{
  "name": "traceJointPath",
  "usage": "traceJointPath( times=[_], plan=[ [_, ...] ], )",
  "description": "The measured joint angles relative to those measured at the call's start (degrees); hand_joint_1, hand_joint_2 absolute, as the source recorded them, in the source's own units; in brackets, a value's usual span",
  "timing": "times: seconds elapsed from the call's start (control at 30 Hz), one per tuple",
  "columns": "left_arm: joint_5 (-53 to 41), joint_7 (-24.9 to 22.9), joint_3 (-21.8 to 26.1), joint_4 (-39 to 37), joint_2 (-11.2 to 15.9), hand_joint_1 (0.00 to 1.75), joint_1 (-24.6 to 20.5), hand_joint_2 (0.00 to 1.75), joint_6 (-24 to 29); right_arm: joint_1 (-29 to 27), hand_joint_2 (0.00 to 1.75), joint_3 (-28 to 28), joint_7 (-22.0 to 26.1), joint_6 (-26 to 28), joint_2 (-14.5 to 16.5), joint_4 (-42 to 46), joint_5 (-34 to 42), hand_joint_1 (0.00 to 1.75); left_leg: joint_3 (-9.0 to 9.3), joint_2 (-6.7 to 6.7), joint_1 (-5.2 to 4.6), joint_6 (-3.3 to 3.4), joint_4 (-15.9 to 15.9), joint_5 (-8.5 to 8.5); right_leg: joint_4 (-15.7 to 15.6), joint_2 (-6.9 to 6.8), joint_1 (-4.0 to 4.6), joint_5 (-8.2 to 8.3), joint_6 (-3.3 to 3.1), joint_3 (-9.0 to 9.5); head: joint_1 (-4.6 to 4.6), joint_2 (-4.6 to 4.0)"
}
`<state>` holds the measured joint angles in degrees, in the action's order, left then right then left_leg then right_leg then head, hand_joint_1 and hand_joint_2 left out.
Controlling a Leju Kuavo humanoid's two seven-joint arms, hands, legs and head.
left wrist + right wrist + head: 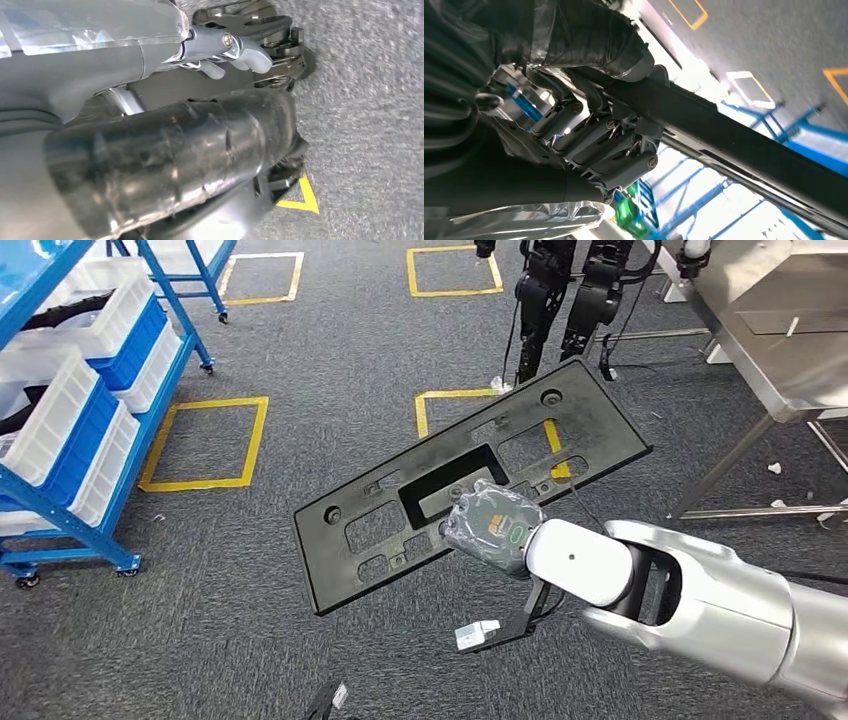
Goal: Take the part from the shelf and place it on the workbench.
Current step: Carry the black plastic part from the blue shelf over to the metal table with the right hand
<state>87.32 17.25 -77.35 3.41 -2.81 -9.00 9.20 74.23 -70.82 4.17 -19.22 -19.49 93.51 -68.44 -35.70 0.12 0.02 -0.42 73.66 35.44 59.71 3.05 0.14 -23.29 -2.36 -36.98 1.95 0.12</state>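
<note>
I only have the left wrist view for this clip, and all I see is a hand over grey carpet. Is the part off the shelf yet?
Observer: Yes. The right hand holds the black panel above the carpet.
Operator: Where is the shelf?
Observer: The blue shelf with white bins stands off to the robot's left.
Operator: Is the workbench in sight?
Observer: A metal workbench shows ahead on the right; the panel is not on it yet.

I am looking at a workshop or factory floor. I see grey carpet with yellow tape squares, a blue rack on wheels full of white bins, a steel surface, and another robot's black legs standing nearby
</note>
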Motion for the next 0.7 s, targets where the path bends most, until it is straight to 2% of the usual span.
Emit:
traceJointPath(
  times=[0.03, 0.1, 0.13, 0.17, 0.2, 0.23, 0.27, 0.3, 0.33, 0.37, 0.4, 0.43, 0.47, 0.5, 0.53, 0.57, 0.6, 0.63, 0.67, 0.7],
  plan=[
    [0.0, 0.0, 0.0, 0.0, 0.0, 0.0, 0.1, 0.0, 0.0, 0.1, 1.75, -0.1, 0.0, 0.0, -0.2, 0.0, 0.0, 1.75, 0.95, -0.46, 0.01, 0.19, -3.0, -2.61, 0.2, 0.89, 0.01, -0.09, 0.03, 0.12, -0.01, 0.0],
    [0.0, -0.1, 0.1, 0.0, 0.0, 0.0, 0.5, 0.0, 0.0, 0.3, 1.75, -0.1, 0.0, 0.1, -0.5, 0.0, 0.0, 1.75, 3.24, -3.26, 0.09, 0.55, -10.0, -6.78, 0.5, 2.55, -0.15, -0.16, 0.29, -0.01, -0.06, 0.01],
    [0.0, -0.1, 0.2, 0.0, 0.0, 0.0, 0.7, 0.0, 0.0, 0.4, 1.75, -0.1, 0.0, 0.1, -0.6, 0.0, 0.0, 1.75, 4.1, -4.56, 0.11, 0.7, -12.6, -7.48, 0.6, 3.29, -0.29, -0.04, 0.59, -0.33, -0.02, 0.01],
    [0.0, -0.1, 0.2, 0.0, 0.0, 0.0, 0.8, 0.0, 0.0, 0.5, 1.75, -0.2, 0.0, 0.1, -0.8, 0.1, 0.0, 1.75, 4.49, -5.34, 0.08, 0.88, -13.7, -7.33, 0.6, 4.01, -0.48, 0.19, 0.99, -0.73, 0.04, 0.01],
    [0.0, -0.1, 0.3, 0.0, 0.0, 0.0, 0.8, 0.0, 0.0, 0.5, 1.75, -0.2, 0.1, 0.1, -1.0, 0.1, 0.0, 1.75, 4.7, -5.2, -0.01, 1.1, -14.5, -7.16, 0.5, 4.76, -0.61, 0.52, 1.49, -1.06, 0.1, 0.01],
    [0.0, -0.1, 0.3, 0.0, -0.1, 0.0, 0.8, 0.0, 0.0, 0.5, 1.75, -0.2, 0.1, 0.1, -1.3, 0.1, 0.0, 1.75, 5.01, -4.46, 0.09, 1.42, -15.3, -7.13, 0.2, 5.45, -0.64, 0.82, 1.97, -1.28, 0.16, 0.01],
    [0.0, -0.1, 0.3, 0.1, -0.2, 0.0, 0.8, 0.0, 0.0, 0.6, 1.75, -0.2, 0.1, 0.1, -1.6, 0.2, 0.0, 1.75, 5.25, -3.69, 0.17, 1.76, -15.8, -7.44, 0.3, 5.14, -0.52, 0.8, 2.29, -1.46, 0.17, 0.01],
    [0.0, -0.1, 0.4, 0.1, -0.3, 0.0, 0.8, 0.0, 0.0, 0.7, 1.75, -0.2, 0.2, 0.1, -1.9, 0.2, 0.0, 1.75, 5.55, -2.89, 0.29, 2.12, -16.5, -7.85, 1.0, 3.97, -0.33, 0.25, 2.53, -1.87, 0.01, 0.01],
    [0.0, -0.1, 0.4, 0.1, -0.4, 0.0, 0.9, 0.0, 0.0, 0.9, 1.75, -0.2, 0.1, 0.1, -2.0, 0.3, 0.0, 1.75, 5.82, -2.03, 0.41, 2.41, -17.1, -8.19, 2.9, 2.16, -0.14, -0.91, 2.7, -2.79, -0.14, 0.01],
    [0.0, -0.1, 0.5, 0.1, -0.3, 0.0, 0.9, 0.0, 0.0, 1.0, 1.75, -0.3, 0.1, 0.0, -2.1, 0.3, 0.0, 1.75, 6.04, -1.16, 0.29, 2.59, -17.3, -8.34, 6.0, 0.0, -0.15, -2.53, 2.82, -4.26, -0.25, 0.01],
    [0.0, -0.1, 0.5, 0.1, -0.3, 0.0, 1.0, 0.0, 0.0, 1.1, 1.75, -0.3, 0.0, -0.2, -2.1, 0.3, 0.0, 1.75, 6.1, -0.3, 0.22, 2.71, -17.4, -8.35, 9.7, -1.43, -0.32, -4.14, 3.03, -6.06, -0.39, 0.0],
    [0.0, -0.1, 0.6, 0.1, -0.3, 0.0, 1.0, 0.0, 0.0, 1.1, 1.75, -0.4, -0.1, -0.5, -2.1, 0.4, 0.2, 1.75, 6.15, 0.57, 0.16, 2.7, -17.5, -8.25, 13.0, -2.24, -0.56, -5.18, 3.23, -7.66, -0.39, 0.01],
    [0.0, -0.1, 0.7, 0.1, -0.3, 0.0, 1.1, 0.0, 0.0, 1.1, 1.75, -0.5, -0.2, -0.9, -2.1, 0.4, 0.5, 1.75, 6.26, 1.39, 0.17, 2.65, -17.4, -8.09, 14.7, -2.67, -0.84, -5.31, 3.42, -8.55, -0.39, 0.01],
    [0.0, -0.1, 0.7, 0.1, -0.2, 0.0, 1.1, 0.0, -0.1, 1.3, 1.75, -0.6, -0.2, -1.2, -2.2, 0.4, 0.9, 1.75, 6.42, 2.17, 0.2, 2.55, -17.4, -7.87, 14.3, -2.98, -1.1, -4.41, 3.61, -8.4, -0.41, 0.01],
    [0.0, -0.1, 0.7, 0.1, -0.2, 0.0, 1.1, 0.0, -0.1, 1.7, 1.75, -0.7, -0.3, -1.5, -2.3, 0.4, 1.5, 1.75, 6.63, 2.87, 0.25, 2.38, -17.2, -7.57, 11.8, -3.46, -1.29, -2.67, 3.76, -7.12, -0.42, 0.01],
    [0.0, -0.2, 0.8, 0.1, -0.2, 0.0, 1.1, 0.0, -0.1, 2.2, 1.75, -0.7, -0.3, -1.7, -2.4, 0.4, 2.1, 1.75, 6.89, 3.55, 0.24, 2.1, -17.1, -7.16, 7.9, -4.66, -1.35, -0.86, 3.87, -5.18, -0.43, 0.01],
    [0.0, -0.2, 0.9, 0.1, -0.2, 0.0, 1.2, 0.0, -0.2, 3.0, 1.75, -0.7, -0.3, -2.0, -2.6, 0.4, 2.6, 1.75, 7.07, 4.19, 0.06, 1.77, -16.8, -6.71, 4.3, -6.39, -1.04, 0.33, 3.82, -3.34, -0.48, 0.01],
    [0.0, -0.3, 1.0, 0.1, -0.1, 0.0, 1.3, 0.0, -0.2, 3.8, 1.75, -0.6, -0.3, -2.1, -2.7, 0.4, 3.0, 1.75, 7.22, 4.8, -0.15, 1.43, -16.7, -6.3, 1.8, -7.76, -0.72, 0.93, 3.48, -2.05, -0.45, 0.01],
    [0.0, -0.4, 1.2, 0.1, -0.1, 0.0, 1.4, 0.0, -0.2, 4.4, 1.75, -0.5, -0.4, -2.3, -2.8, 0.4, 3.4, 1.75, 7.39, 5.46, -0.43, 1.12, -16.6, -5.96, 0.5, -8.69, -0.39, 0.86, 3.05, -1.47, -0.38, 0.01],
    [0.0, -0.5, 1.4, 0.1, 0.0, 0.0, 1.4, 0.0, -0.2, 4.9, 1.75, -0.5, -0.5, -2.4, -3.0, 0.4, 3.8, 1.75, 7.57, 6.13, -0.65, 0.88, -16.5, -5.72, 0.4, -8.62, -0.11, 0.57, 2.58, -1.43, -0.34, 0.01]
  ],
)
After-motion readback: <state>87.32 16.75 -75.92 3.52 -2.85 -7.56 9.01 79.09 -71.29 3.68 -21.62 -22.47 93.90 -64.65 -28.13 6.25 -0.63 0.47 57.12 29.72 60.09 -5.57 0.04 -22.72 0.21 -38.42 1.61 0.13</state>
